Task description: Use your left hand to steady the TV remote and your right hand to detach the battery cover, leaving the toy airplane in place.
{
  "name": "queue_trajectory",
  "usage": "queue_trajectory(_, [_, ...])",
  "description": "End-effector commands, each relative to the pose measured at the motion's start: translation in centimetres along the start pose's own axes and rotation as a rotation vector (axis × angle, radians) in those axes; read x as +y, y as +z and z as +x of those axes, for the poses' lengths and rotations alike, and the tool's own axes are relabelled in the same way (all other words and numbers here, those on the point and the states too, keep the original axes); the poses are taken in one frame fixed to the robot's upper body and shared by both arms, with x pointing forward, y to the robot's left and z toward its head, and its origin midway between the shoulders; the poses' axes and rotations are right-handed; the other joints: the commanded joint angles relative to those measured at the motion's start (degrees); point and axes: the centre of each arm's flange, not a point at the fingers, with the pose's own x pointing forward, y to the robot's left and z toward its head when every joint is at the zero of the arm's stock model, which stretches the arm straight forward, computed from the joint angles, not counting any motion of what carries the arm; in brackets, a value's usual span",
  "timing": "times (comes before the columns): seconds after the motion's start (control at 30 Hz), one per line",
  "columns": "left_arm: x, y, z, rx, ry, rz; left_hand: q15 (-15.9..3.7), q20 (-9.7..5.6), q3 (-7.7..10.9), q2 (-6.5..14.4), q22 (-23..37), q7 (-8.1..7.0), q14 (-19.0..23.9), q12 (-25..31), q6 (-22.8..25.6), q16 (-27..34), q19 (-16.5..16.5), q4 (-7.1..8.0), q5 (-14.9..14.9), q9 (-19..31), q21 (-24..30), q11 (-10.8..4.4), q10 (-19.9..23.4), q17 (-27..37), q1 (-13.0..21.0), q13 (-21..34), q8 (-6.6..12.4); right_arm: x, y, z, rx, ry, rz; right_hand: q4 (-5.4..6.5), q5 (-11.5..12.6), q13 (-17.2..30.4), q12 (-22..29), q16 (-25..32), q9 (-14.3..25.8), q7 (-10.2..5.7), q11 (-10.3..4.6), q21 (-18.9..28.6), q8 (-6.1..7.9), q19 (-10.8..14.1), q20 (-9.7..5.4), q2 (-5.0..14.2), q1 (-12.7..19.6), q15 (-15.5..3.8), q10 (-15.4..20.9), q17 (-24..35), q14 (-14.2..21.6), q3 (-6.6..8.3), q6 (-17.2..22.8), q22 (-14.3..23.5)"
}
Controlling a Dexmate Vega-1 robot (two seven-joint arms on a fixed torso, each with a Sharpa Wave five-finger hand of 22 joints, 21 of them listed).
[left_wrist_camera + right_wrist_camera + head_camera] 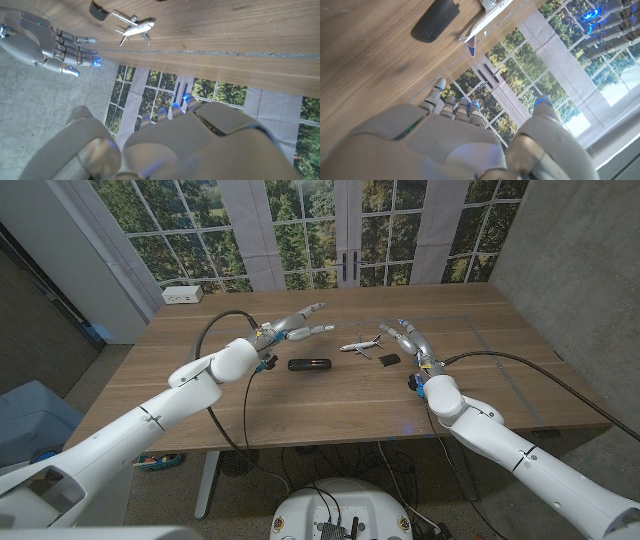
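The wooden table [330, 395] carries one TV remote [309, 364], one detached battery cover [389, 360], one toy airplane [360, 344], and one white power strip [182, 295].

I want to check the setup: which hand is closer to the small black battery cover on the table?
Right. The right hand hovers just beside the battery cover; the left hand is farther, beyond the toy airplane.

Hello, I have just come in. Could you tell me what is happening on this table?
A two-armed robot is working at a wooden table. A black TV remote lies near the middle, a white toy airplane stands beside it, and a small black piece, probably the battery cover, lies apart from the remote by the plane. The left hand is raised with fingers spread, holding nothing. The right hand is also open, near the cover, not touching it.
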Motion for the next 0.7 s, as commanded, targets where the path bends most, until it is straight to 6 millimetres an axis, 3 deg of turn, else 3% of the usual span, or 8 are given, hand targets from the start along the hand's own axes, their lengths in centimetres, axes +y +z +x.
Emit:
queue_trajectory(0.03, [0.8, -1.9, -0.8, -0.082, 0.100, -0.358, -0.93, -0.85, -0.44, 0.4, 0.1, -0.49, -6.4, 0.5, -1.8, 0.4, -0.7, 1.16, 0.7, 0.1, -0.5, -0.40, -7.7, 0.0, -2.1, 0.1, 0.16, -0.5, -0.5, -0.2, -0.104, -0.005, 0.197, 0.87, 0.4, -0.8, 0.3, -0.1, -0.1, 0.50, -0.16, -0.8, 0.05, 0.4, -0.78, 0.26, -2.6, -1.13, 0.8, -0.7, 0.4, -0.98, 0.4, 0.0])
queue_trajectory(0.17, [0.7, -2.4, -0.7, -0.117, 0.106, -0.464, -1.83, -1.79, -0.69, 1.6, 0.1, 0.11, -5.9, 0.4, -0.8, 0.2, -0.1, 2.47, 1.2, 0.1, -0.9, -0.58, -6.6, 0.0, -4.2, 0.0, -0.11, -0.7, -0.7, -0.1, -0.137, 0.014, 0.280, 2.64, 1.0, -2.1, 0.4, -0.1, -0.2, -0.11, -0.71, -1.8, 0.34, 1.3, -2.14, 2.16, -5.4, -2.05, 1.7, -1.8, 1.0, -1.39, 1.9, 0.0])
queue_trajectory(0.23, [0.7, -2.5, -0.6, -0.135, 0.110, -0.495, -2.87, -2.92, -0.51, 3.4, 0.1, 0.91, -5.4, 0.3, 0.4, 0.1, 0.5, 3.71, 1.8, 0.0, -1.3, -0.55, -5.6, -0.1, -5.9, 0.0, -0.32, -0.7, -0.8, 0.0, -0.160, 0.018, 0.323, 4.04, 1.4, -3.2, 0.6, 0.0, -0.3, 0.15, -1.12, -2.7, 0.53, 2.0, -3.38, 4.60, -7.2, -3.08, 2.9, -2.7, 1.7, -1.17, 3.3, 0.0])
queue_trajectory(0.3, [0.7, -2.5, -0.6, -0.155, 0.122, -0.522, -4.10, -4.58, 0.65, 6.5, 0.0, 2.50, -4.3, 0.1, 2.3, -0.1, 1.8, 5.39, 2.9, 0.0, -1.8, -0.91, -3.9, -0.3, -7.6, 0.0, -0.45, -0.7, -0.8, 0.1, -0.180, 0.023, 0.352, 5.30, 1.8, -4.3, 0.5, -0.1, -0.3, 0.47, -1.41, -3.4, 0.42, 3.3, -4.96, 7.34, -8.7, -3.89, 3.8, -3.8, 2.5, -0.67, 4.1, 0.0])
queue_trajectory(0.4, [0.7, -2.7, -0.6, -0.181, 0.165, -0.549, -4.61, -5.65, 2.12, 7.9, 0.0, 3.61, -3.6, -0.2, 2.8, -0.3, 4.0, 6.19, 3.8, 0.0, -1.7, -0.93, -3.4, -0.4, -8.1, -0.1, -0.85, -0.8, -0.8, 0.2, -0.208, 0.027, 0.395, 6.31, 2.0, -5.4, 0.7, 0.0, -0.4, 0.73, -1.68, -4.0, 0.54, 5.0, -6.24, 9.39, -9.9, -4.73, 5.1, -4.9, 3.7, -0.22, 5.4, 0.0])
queue_trajectory(0.53, [0.7, -3.1, -0.7, -0.207, 0.197, -0.613, -4.93, -7.91, 10.26, 9.3, -0.1, 5.87, -0.6, -0.3, 5.5, -0.3, 9.0, 7.48, 6.9, 0.0, -2.0, -0.70, -0.6, -0.5, -8.2, -0.1, -1.12, -0.8, -0.8, 0.3, -0.241, 0.032, 0.449, 7.52, 2.1, -6.6, 0.8, 0.2, -0.4, 0.54, -2.34, -4.7, 0.51, 7.2, -8.34, 12.05, -10.7, -5.55, 6.4, -6.1, 5.2, 0.89, 6.5, 0.0])
queue_trajectory(0.57, [0.7, -3.2, -0.7, -0.216, 0.207, -0.632, -4.98, -8.39, 13.43, 9.3, -0.1, 6.25, 0.4, -0.4, 6.6, -0.4, 10.2, 7.50, 7.6, 0.0, -2.3, -0.46, 0.4, -0.5, -8.1, -0.1, -1.22, -0.8, -0.8, 0.3, -0.248, 0.030, 0.467, 7.77, 2.2, -6.8, 0.7, 0.2, -0.4, 0.46, -2.29, -4.8, 0.61, 7.5, -8.69, 12.45, -10.9, -5.78, 6.6, -6.3, 5.3, 1.14, 7.0, 0.0])
queue_trajectory(0.7, [0.6, -3.8, -0.8, -0.257, 0.232, -0.708, -5.43, -10.08, 22.09, 9.5, -0.1, 6.92, 3.0, -0.4, 9.9, -0.6, 13.4, 6.92, 8.1, 0.0, -2.9, -0.11, 3.1, -0.6, -6.8, -0.1, -1.24, -0.9, -0.7, 0.1, -0.286, 0.011, 0.512, 8.84, 2.4, -7.8, 0.9, 0.4, -0.4, 0.27, -2.61, -5.5, 0.76, 9.4, -9.92, 13.94, -11.1, -6.82, 8.0, -7.2, 6.7, 2.85, 8.6, -0.1])
